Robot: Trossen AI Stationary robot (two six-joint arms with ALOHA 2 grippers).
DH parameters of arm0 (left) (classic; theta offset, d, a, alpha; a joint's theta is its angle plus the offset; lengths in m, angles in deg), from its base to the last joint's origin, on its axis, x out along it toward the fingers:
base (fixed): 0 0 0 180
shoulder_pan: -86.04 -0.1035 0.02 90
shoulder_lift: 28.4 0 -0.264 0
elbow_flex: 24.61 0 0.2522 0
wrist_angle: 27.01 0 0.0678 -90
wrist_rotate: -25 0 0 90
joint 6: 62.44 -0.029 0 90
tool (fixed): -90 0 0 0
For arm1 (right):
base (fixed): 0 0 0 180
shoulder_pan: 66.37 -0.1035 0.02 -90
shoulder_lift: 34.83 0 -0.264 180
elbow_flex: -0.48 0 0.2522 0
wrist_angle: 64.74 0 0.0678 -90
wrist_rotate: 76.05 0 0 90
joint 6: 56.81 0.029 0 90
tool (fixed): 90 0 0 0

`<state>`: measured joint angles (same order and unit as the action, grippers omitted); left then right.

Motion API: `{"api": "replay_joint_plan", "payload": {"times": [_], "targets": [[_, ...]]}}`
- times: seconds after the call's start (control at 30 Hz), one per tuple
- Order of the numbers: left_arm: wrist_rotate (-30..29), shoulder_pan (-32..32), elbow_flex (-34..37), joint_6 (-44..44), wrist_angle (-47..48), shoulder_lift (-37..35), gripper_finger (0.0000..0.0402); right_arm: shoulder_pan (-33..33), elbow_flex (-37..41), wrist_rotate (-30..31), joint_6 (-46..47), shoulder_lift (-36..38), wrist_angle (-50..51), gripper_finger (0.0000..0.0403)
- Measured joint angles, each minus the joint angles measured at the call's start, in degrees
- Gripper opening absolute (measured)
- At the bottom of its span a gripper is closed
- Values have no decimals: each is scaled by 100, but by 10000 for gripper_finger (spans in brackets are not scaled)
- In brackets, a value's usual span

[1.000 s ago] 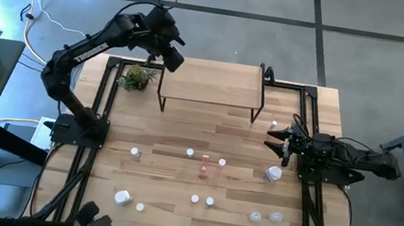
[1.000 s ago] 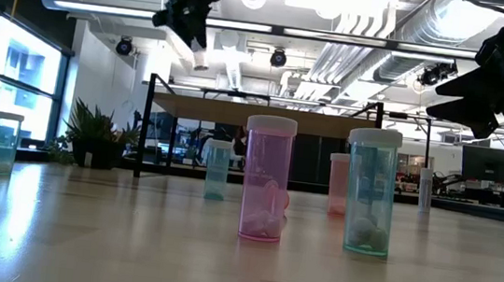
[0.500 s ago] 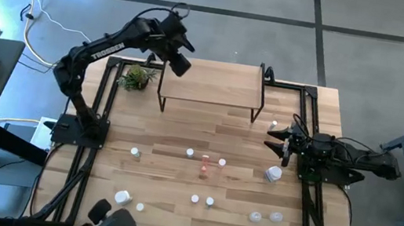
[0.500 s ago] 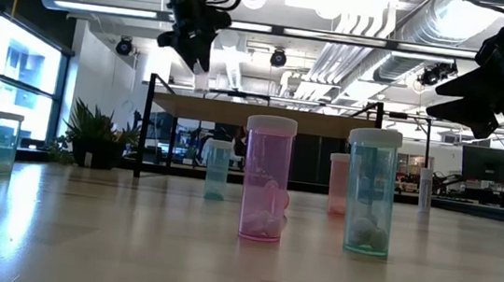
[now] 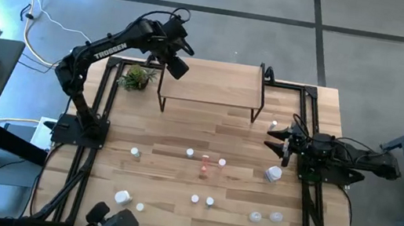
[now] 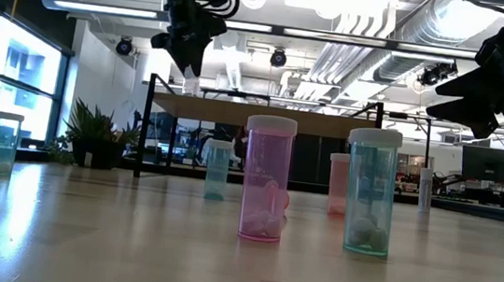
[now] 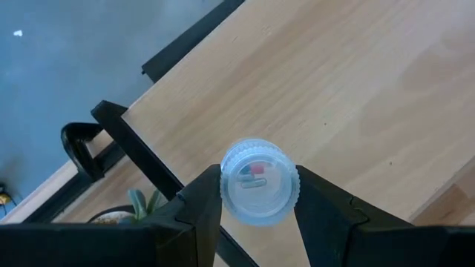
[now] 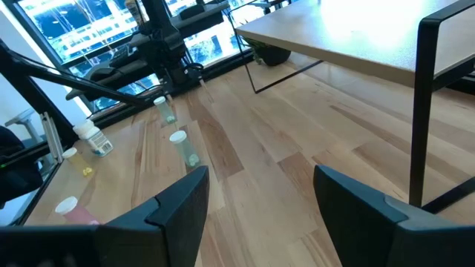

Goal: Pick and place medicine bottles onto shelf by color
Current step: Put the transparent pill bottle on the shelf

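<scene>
My left gripper hangs over the left end of the shelf, a light-wood board on black legs, and is shut on a small clear bottle. In the low view it is above the shelf top. Several bottles stand on the table on their bases, among them a pink one and a teal one. My right gripper waits open at the table's right side, with nothing between its fingers. My left gripper pinches the clear bottle's round sides, just behind its ridged end, between its two fingers. The fingers point steeply down from above. The bottle is lifted clear over the shelf board, its round end facing the wrist camera.
A small green plant stands beside the shelf's left legs, under my left arm. A larger white bottle stands near my right gripper. Black frame rails run along both table sides. Bottles are scattered over the table's near half.
My left gripper has come down, tipping to point more steeply down, with the clear bottle still in it.
</scene>
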<state>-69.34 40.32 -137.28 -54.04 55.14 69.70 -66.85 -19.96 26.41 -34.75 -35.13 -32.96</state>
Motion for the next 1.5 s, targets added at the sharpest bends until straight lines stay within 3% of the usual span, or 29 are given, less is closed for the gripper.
{"api": "replay_joint_plan", "payload": {"times": [0.9, 1.5], "targets": [[385, 116, 25, 149, 227, 4, 136, 1, 1, -1, 0, 0, 0, 234], [68, 413, 321, 254, 69, 9, 136, 2, 0, -15, -1, -1, 0, 234]]}}
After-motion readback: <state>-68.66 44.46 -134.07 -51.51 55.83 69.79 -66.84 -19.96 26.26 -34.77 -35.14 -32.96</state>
